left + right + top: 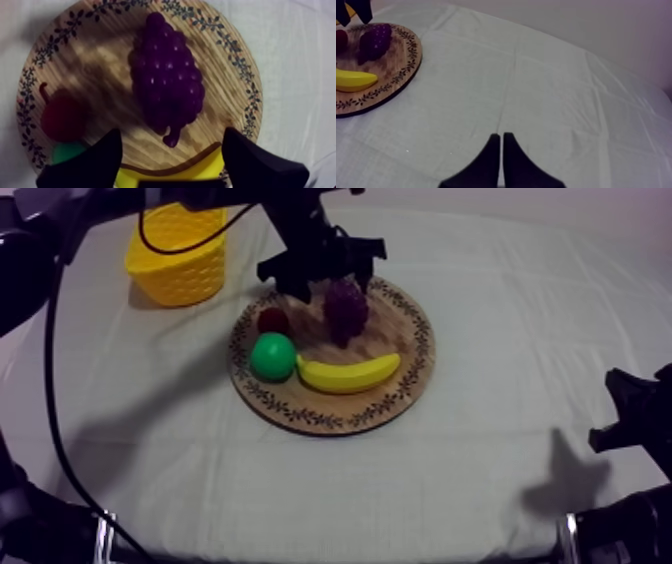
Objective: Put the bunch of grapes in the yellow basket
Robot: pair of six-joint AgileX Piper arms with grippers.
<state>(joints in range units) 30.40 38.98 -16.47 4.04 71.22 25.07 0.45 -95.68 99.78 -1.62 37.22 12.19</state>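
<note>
bunch of grapes (167, 85) on wooden board (95, 55), just beyond released left claw (171, 134); banana (170, 170) partly hidden behind it; right claw (501, 137) clenched.

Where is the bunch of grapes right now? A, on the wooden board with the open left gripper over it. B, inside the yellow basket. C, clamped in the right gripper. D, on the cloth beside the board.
A: the bunch of grapes lies on the wooden board, and the left gripper hangs over it with its fingers apart.
</note>
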